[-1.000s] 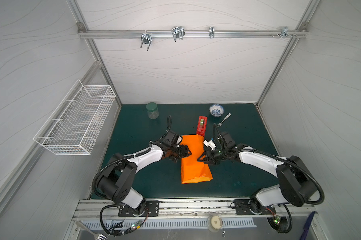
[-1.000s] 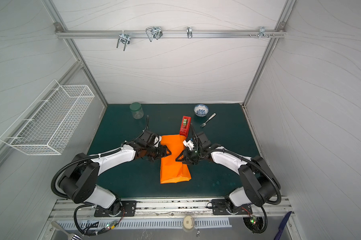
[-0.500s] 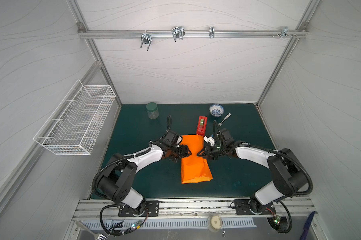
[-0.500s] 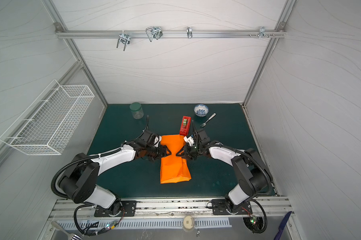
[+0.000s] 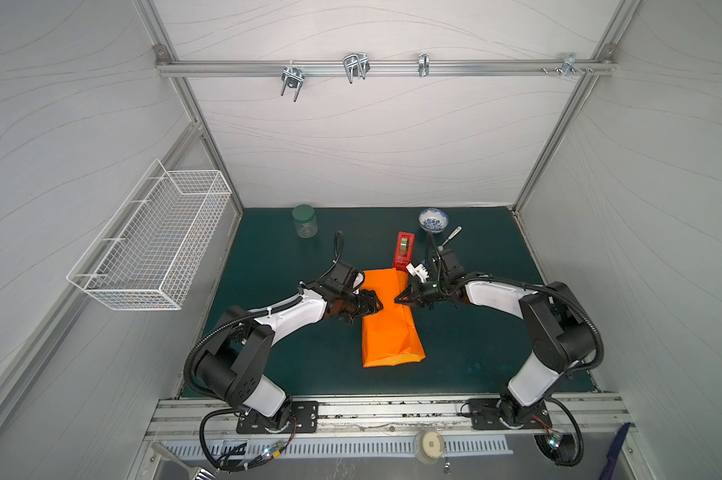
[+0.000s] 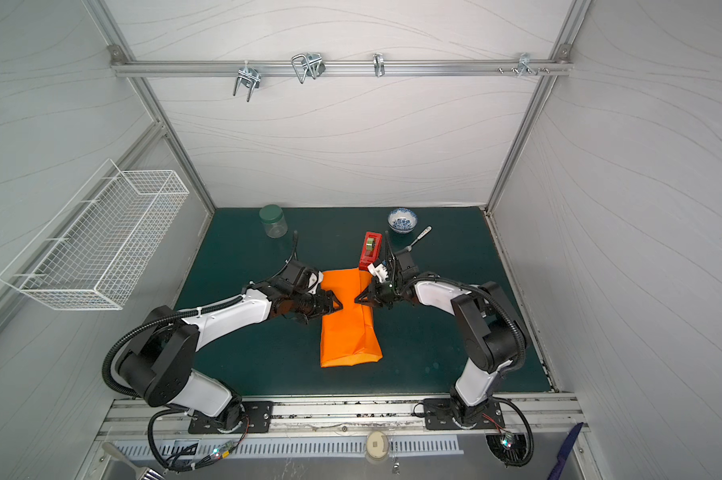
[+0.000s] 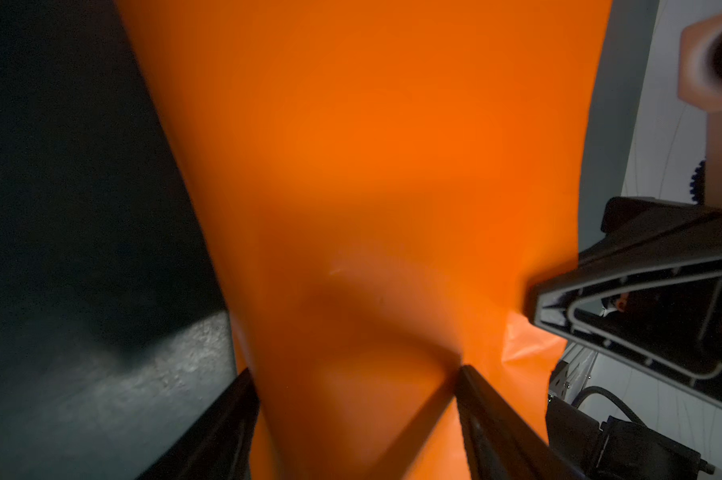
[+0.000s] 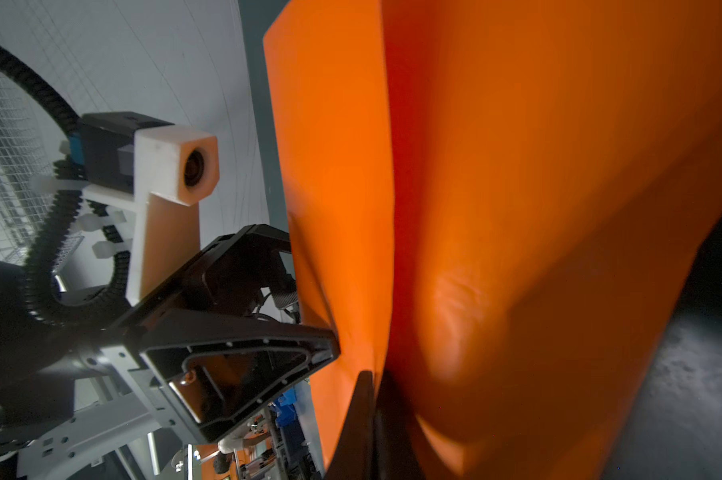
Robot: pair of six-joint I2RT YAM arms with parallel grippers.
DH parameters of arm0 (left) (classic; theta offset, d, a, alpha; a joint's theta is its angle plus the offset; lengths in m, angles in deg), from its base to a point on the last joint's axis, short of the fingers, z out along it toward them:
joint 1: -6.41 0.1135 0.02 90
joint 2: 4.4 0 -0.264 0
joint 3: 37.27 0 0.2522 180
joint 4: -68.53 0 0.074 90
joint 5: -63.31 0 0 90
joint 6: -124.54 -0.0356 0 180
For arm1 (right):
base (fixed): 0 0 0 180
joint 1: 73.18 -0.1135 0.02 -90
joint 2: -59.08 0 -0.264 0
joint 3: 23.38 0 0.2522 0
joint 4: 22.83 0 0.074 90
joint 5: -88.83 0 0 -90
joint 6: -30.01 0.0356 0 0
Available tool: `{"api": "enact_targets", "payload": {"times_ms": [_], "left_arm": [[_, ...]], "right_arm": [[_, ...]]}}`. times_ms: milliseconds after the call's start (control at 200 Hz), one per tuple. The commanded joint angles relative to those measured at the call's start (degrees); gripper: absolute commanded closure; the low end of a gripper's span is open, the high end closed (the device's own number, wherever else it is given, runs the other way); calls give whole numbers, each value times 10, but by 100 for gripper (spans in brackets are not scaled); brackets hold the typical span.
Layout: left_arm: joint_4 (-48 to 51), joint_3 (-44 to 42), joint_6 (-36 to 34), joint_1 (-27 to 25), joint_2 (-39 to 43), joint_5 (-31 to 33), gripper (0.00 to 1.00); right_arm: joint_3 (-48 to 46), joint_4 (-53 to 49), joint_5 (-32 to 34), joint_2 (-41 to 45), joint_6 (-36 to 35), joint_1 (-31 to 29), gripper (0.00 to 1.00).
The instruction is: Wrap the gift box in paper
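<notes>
Paper point(image 5: 388, 328), orange: folded shut into one long packet. What it covers is hidden on every side.
Right gripper point(image 5: 398, 298): fingers point(image 8: 361, 419) pressed together, pinching the raised seam along the paper's right side, toward its far end.
Left gripper point(image 5: 376, 305): jaws spread, astride the paper's left edge opposite, one finger point(image 7: 488, 415) on its top face. Whether they clamp is unclear.
Position: middle of bench point(image 5: 475, 340), long axis running far edge to front edge, far end just beside red tape dispenser point(image 5: 404, 249). Close views are blurred, mostly orange.
</notes>
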Motion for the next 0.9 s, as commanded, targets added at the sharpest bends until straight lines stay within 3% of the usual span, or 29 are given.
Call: {"api": "enact_targets", "payload": {"times_ms": [0, 460, 890], "left_arm": [[19, 0, -4, 1, -14, 18, 25], [7, 22, 25, 22, 43, -44, 22], [-22, 1, 35, 53, 19, -76, 26]], "right_arm": [[-5, -2, -8, -15, -17, 9, 100], [-29, 62, -60, -39, 8, 34, 100], [-65, 179, -111, -63, 89, 49, 100]]}}
